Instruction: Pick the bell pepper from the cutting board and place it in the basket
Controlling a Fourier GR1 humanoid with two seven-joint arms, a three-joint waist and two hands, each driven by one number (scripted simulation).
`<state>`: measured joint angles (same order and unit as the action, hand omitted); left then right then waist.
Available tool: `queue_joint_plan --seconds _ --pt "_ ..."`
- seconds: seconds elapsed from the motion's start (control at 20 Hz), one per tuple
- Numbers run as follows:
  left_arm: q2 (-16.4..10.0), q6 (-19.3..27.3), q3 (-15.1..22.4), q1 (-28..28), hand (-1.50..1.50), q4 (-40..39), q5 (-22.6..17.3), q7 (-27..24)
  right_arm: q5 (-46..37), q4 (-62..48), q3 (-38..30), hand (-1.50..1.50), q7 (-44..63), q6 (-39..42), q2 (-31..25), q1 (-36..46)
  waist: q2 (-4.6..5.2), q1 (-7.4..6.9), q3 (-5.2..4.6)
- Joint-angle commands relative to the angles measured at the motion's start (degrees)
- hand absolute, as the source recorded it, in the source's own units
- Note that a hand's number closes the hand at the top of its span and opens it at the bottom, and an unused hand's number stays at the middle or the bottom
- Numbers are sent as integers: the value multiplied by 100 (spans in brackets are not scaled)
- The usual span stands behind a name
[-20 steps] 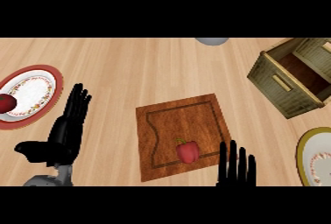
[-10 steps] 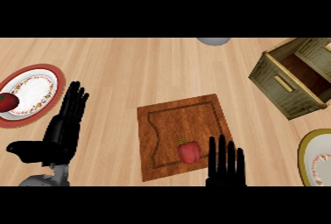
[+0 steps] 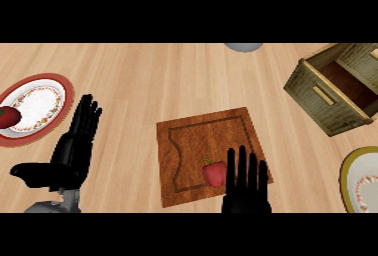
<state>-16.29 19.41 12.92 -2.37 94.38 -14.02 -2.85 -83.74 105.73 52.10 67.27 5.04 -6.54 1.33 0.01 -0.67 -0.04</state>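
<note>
A small red bell pepper [image 3: 214, 172] lies on the near part of the wooden cutting board [image 3: 207, 137]. My right hand [image 3: 246, 185] is open, fingers straight and pointing away, just to the right of the pepper and over the board's near right corner. The woven basket [image 3: 332, 92] stands at the far right, tilted, with its brown inside showing. My left hand [image 3: 74, 145] rests open on the counter to the left of the board, thumb out to the left.
A red-rimmed plate [image 3: 44, 95] with a red fruit [image 3: 7, 116] on it lies at the far left. Another plate [image 3: 358, 180] with a yellow-green rim shows at the right edge. A grey round object [image 3: 244, 46] peeks in at the top.
My right hand has shifted left across the board's near edge, coming close beside the pepper. The left hand has stayed in place.
</note>
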Motion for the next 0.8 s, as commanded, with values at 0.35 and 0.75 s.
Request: queue_joint_plan --seconds 0.35,0.75 --pt "105 -51 -127 -13 0 -141 105 -93 424 -654 -54 -150 1322 -123 642 601 4 21 1" --pt "33 -115 -176 43 0 183 120 246 654 -1124 -337 -150 1146 -369 648 699 -6 24 5"
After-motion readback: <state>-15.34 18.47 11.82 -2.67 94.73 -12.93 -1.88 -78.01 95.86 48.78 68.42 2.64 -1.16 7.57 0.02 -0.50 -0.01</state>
